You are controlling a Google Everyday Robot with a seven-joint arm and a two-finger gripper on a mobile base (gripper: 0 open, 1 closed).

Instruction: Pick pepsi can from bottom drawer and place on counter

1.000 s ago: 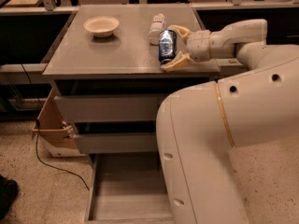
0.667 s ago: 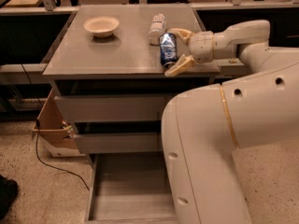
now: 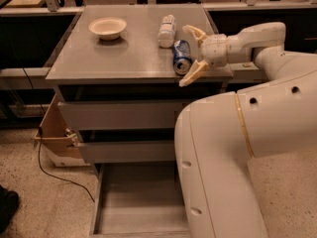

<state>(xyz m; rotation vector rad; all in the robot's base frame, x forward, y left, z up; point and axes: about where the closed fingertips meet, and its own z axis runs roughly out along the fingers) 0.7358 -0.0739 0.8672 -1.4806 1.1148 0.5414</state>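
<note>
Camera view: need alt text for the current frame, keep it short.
The pepsi can lies on its side near the right edge of the counter, between the open fingers of the end effector, which reaches in from the right. A white bottle and a bowl also sit on the counter; the bottom drawer is pulled out below.

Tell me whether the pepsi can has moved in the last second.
Yes: the pepsi can shifted slightly frontward, away from the white bottle; the gripper straddles it, open.

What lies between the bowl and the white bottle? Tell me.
Only bare counter, per the camera view. The gripper is at the counter's right edge, jaws open around the pepsi can.
</note>
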